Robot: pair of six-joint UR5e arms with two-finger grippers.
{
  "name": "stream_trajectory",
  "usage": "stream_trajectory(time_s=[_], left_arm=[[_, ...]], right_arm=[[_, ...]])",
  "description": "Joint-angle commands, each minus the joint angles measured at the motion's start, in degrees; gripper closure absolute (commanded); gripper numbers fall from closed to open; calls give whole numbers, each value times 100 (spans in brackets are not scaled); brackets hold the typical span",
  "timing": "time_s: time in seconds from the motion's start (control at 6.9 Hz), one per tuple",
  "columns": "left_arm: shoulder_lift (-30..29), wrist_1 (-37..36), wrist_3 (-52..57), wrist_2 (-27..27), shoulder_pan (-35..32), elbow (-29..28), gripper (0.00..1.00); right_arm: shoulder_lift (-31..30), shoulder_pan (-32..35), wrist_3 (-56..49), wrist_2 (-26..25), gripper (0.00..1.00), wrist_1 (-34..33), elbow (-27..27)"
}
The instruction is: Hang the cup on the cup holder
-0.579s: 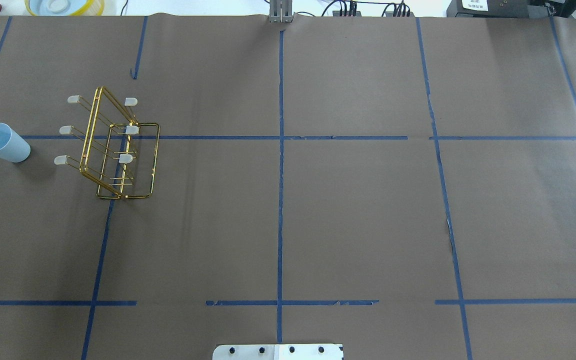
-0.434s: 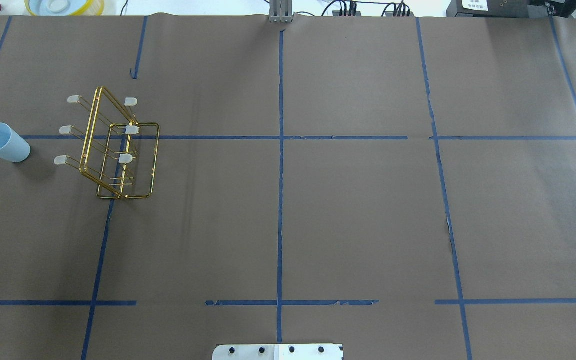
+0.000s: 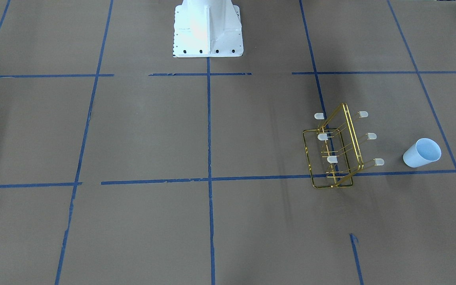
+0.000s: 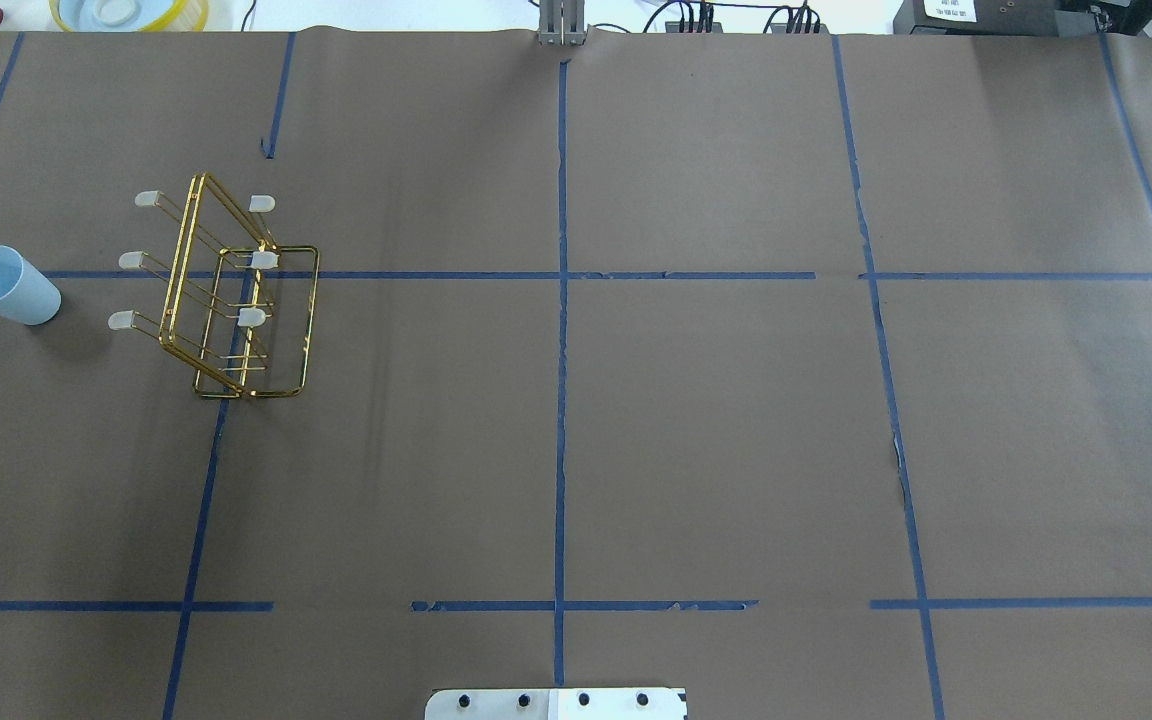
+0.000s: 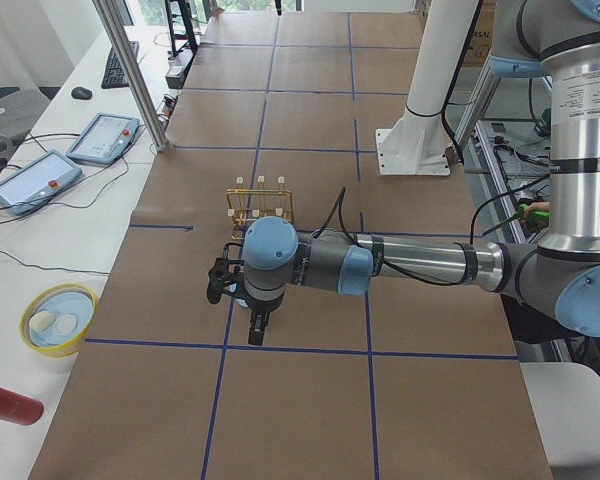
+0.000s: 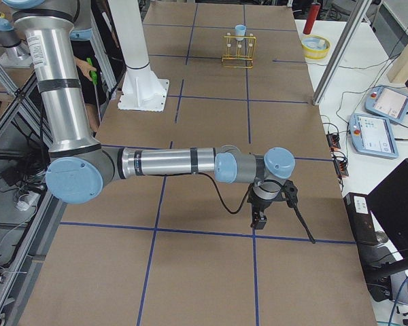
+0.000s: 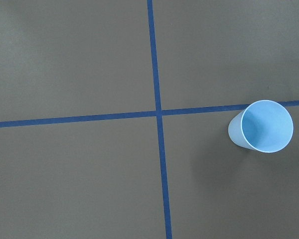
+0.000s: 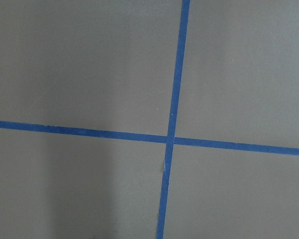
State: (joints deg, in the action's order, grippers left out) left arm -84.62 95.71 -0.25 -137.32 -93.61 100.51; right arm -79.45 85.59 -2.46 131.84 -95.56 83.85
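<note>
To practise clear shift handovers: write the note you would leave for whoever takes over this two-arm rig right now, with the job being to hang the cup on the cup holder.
Grippers: the left gripper hangs above the table near the cup. The right gripper is over bare paper, far from the job. Both are wide open and empty.
Things: the cup stands upright, mouth up, apart from the cup holder, on its robot-left side. All six prongs are bare.
Done: nothing yet.
Left: grasp the cup, turn it over, hang it on a prong.
</note>
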Motion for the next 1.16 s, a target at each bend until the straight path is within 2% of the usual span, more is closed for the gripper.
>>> stream_trajectory(time_s=[0.0,0.14,0.29,0.58,0.87,1.01], left_arm=[[-64,35,-350,47,131,65,0],[-72,470,-1023,169,498,117,0],[-20,1362,-1778,927,606,127,0],[260,2868,-3744,1906,1385,127,0],[384,3609,-5207,2671,2246,214,0],[611,4213,-5692,2997,2459,276,0]], right_arm=[[0,-7,0,0,0,2,0],[0,2,0,0,0,2,0],[0,2,0,0,0,2,0],[0,2,0,0,0,-7,0],[0,2,0,0,0,2,0],[0,2,0,0,0,2,0]])
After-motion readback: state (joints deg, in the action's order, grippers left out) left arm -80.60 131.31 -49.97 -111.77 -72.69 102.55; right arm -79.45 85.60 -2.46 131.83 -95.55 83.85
